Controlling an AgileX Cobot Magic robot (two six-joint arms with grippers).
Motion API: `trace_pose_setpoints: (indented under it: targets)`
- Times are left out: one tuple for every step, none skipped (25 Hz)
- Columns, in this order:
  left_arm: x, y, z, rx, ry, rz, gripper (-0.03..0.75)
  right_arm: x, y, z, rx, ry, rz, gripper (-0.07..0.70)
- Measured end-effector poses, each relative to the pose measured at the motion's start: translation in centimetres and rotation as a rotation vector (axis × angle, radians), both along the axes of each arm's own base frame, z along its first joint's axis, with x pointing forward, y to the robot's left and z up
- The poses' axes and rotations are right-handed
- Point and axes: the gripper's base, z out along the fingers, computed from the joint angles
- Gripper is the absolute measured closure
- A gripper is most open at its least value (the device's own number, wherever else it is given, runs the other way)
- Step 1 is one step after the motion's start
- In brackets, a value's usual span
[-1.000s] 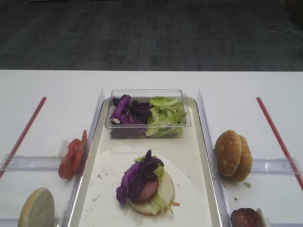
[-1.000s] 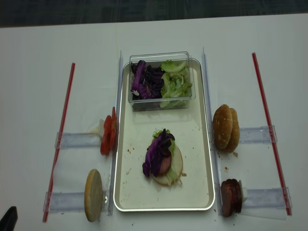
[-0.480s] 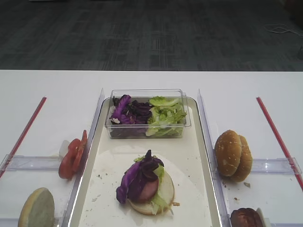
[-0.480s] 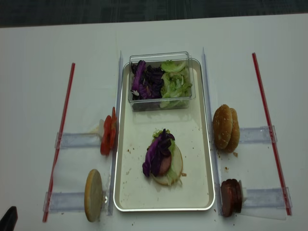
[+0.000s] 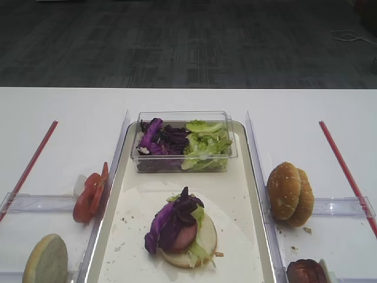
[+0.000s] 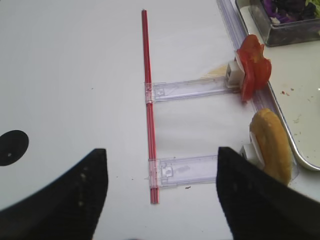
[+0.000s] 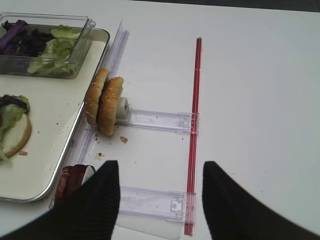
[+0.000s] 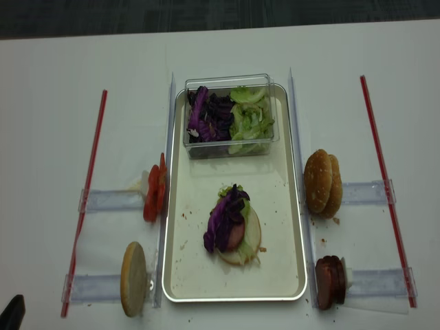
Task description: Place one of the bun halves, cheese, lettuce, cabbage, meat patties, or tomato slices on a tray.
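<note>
Both grippers, left [image 6: 160, 195] and right [image 7: 161, 200], hover with jaws spread.

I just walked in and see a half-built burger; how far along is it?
Done: a bun half lies on the tray, stacked with lettuce, a meat patty and purple cabbage. In hand: nothing; both grippers' jaws stand open and empty. Left, probably: tomato slices and a top bun wait beside the tray.
</note>
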Motion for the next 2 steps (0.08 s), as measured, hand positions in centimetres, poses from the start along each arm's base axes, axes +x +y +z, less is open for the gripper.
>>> trace_pose_setpoints:
  targets:
    - [0.00, 0.00, 0.00, 0.000, 0.000, 0.000, 0.249, 0.00, 0.00, 0.00, 0.000, 0.000, 0.000, 0.244]
    - [0.00, 0.00, 0.00, 0.000, 0.000, 0.000, 0.249, 0.00, 0.00, 0.00, 0.000, 0.000, 0.000, 0.244]
